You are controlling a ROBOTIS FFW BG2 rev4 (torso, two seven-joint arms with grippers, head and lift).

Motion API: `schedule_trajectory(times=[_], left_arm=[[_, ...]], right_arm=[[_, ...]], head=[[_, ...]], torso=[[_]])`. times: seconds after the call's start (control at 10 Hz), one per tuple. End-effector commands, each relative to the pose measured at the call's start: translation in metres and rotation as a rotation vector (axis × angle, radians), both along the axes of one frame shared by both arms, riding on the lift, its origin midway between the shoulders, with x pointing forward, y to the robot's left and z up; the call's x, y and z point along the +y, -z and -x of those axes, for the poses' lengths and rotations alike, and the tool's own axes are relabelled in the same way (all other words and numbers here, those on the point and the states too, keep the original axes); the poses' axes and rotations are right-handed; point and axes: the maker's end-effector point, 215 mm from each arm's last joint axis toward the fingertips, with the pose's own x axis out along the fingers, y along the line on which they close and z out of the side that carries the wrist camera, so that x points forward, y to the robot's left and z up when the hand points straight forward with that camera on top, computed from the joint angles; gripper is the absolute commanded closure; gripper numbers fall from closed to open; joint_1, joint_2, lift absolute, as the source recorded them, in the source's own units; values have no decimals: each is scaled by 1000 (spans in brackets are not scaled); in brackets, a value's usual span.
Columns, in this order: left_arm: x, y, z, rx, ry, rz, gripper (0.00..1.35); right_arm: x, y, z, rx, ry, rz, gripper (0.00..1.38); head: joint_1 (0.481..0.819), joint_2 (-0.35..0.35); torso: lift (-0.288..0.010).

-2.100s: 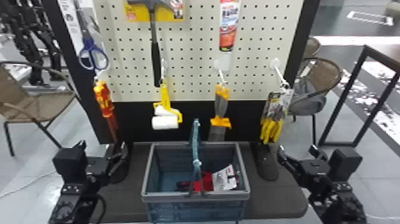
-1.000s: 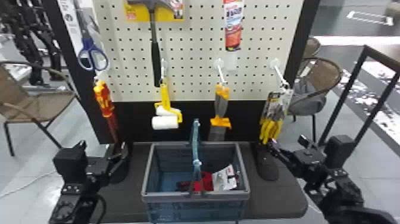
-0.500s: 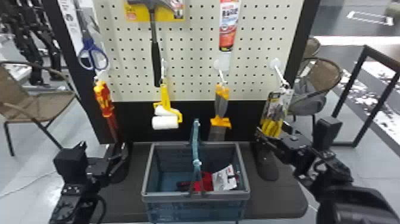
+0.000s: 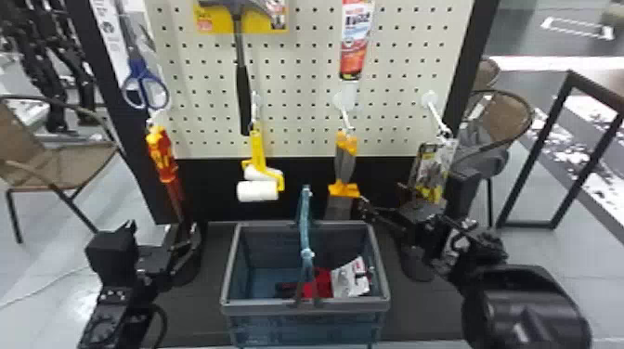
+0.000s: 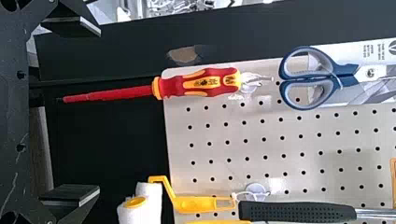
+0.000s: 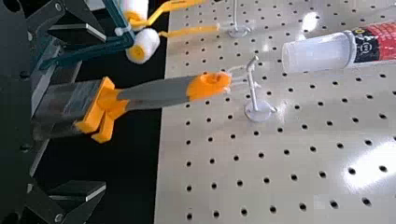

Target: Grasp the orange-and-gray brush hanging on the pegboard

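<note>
The right claw (image 4: 383, 197) stands wide open by the lower end of the brush (image 4: 346, 162), its two fingers well apart and nothing gripped. In its wrist view the bristle end sits between those spread fingers, roughly midway; whether anything touches, I can't tell from here. The brush hangs upright, bristles down, its orange-tipped handle looped on a white hook (image 6: 253, 91) that sticks out from the pegboard (image 4: 297, 102)

Just above that hook is a red tube (image 4: 356, 42), nozzle down. Toward the robot's left hangs a yellow roller (image 4: 257, 190) with white sleeves, and above it a hammer (image 4: 241, 83), handle down. On the brush's other side a packet (image 4: 432, 171) hangs from its own hook, partly behind the right claw from where the head looks

Below, on the dark table (image 4: 427, 320), sits a blue-grey basket (image 4: 306, 305), handle up, with something red and a white card (image 4: 350, 278) inside

Over on the robot's left, the left claw (image 4: 181, 236) waits near the lower end of a red screwdriver (image 4: 162, 153), spread wide and empty. Blue scissors (image 4: 144, 88) hang above that. Farther out, wicker chairs (image 4: 55, 162) stand either side of the board
</note>
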Motion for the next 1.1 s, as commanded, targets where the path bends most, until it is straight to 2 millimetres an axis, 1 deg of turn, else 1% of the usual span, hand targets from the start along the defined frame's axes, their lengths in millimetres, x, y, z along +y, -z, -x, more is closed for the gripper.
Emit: schedule_trajectory(times=[0.0,0.2,0.4,0.5,0.6,0.8,1.0], left_arm=[[-1,-2,-1,-4,2,1,122],[-2,-6,-2,-13,4,0,122],[-3,-8,-3,-21,6,2,124],[-4,-10,-4,-25,8,2,122],[-4,-9,-5,-20,10,0,122],[-13,-4,-8,-13,25,4,122],[-15,-1,-8,-7,31,2,122]], right_arm=[[8,-4,-10,-10,-27,-6,185],[9,-12,-21,-27,-36,-13,185],[16,-22,-27,-45,-64,-35,185],[22,-26,-29,-50,-87,-37,185],[31,-29,-28,-50,-106,-48,185],[55,-30,-24,-41,-156,-74,185],[77,-30,-20,-34,-198,-82,185]], head=[[549,0],[549,0],[549,0],[549,0],[549,0],[549,0],[549,0]], torso=[[-100],[-100],[-100],[-100],[-100],[-100],[-100]])
